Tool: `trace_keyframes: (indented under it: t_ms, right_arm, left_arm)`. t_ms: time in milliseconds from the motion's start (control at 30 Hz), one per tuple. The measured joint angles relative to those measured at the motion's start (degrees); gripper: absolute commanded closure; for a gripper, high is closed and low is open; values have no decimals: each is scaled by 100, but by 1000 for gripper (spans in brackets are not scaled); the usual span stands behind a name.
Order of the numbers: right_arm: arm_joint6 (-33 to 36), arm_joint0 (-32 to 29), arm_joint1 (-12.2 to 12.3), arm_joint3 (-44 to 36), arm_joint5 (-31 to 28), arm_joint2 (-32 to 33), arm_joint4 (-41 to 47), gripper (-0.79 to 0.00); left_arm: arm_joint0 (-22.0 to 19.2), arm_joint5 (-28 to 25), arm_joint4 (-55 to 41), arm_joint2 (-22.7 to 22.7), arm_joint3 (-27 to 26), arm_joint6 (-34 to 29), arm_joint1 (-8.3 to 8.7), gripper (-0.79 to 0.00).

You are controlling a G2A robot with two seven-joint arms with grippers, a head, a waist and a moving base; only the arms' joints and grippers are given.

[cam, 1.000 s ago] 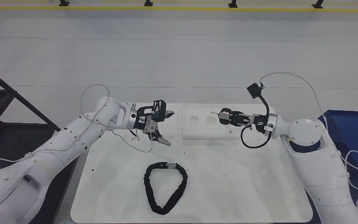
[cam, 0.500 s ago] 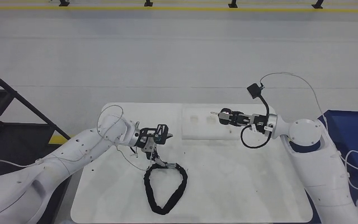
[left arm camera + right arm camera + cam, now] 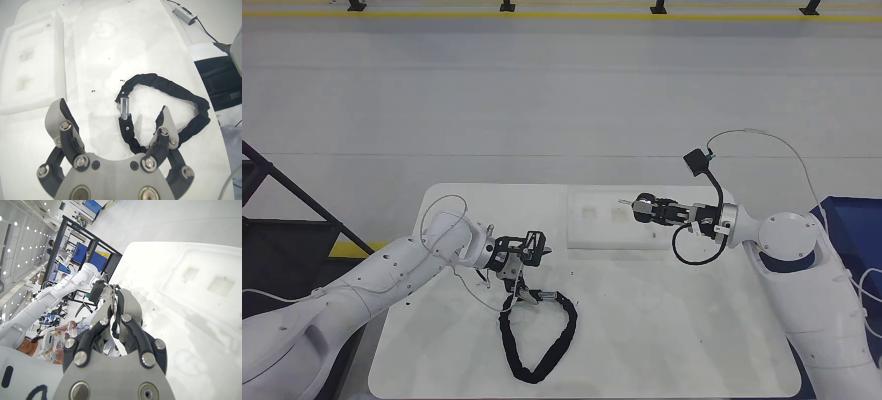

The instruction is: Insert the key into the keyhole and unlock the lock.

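A black fabric-covered chain lock (image 3: 537,340) lies in a loop on the white table (image 3: 672,330); its shiny metal cylinder (image 3: 124,110) joins the two chain ends. My left gripper (image 3: 115,111) hangs open just above it, one finger on each side of the cylinder and not touching it; from above the left gripper (image 3: 519,293) sits at the loop's far end. My right gripper (image 3: 115,305) is shut on a small metal key (image 3: 114,303), held over the foam block; in the top view the right gripper (image 3: 635,207) has the key tip poking out leftward.
A white foam block (image 3: 612,222) with two square recesses lies at the table's far middle, below the right gripper. A black frame (image 3: 287,195) stands off the table's left. A grey power adapter (image 3: 186,14) lies on the floor beyond the table edge.
My left arm has swung down and toward the near side, from beside the foam block to over the chain lock's cylinder, still open. The right arm has kept still with the key.
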Motion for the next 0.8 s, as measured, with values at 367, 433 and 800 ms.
trace_keyframes:
  t_ms: [367,433,800]
  right_arm:
    - [0,0,0,0,0,0,0,0]
    - [0,0,0,0,0,0,0,0]
    - [0,0,0,0,0,0,0,0]
  left_arm:
    - [47,70,-65,-40,-9,-1,1,-785]
    - [144,200,-208,-138,-24,2,16,-785]
    - [957,1110,274,-461,-400,279,312,-785]
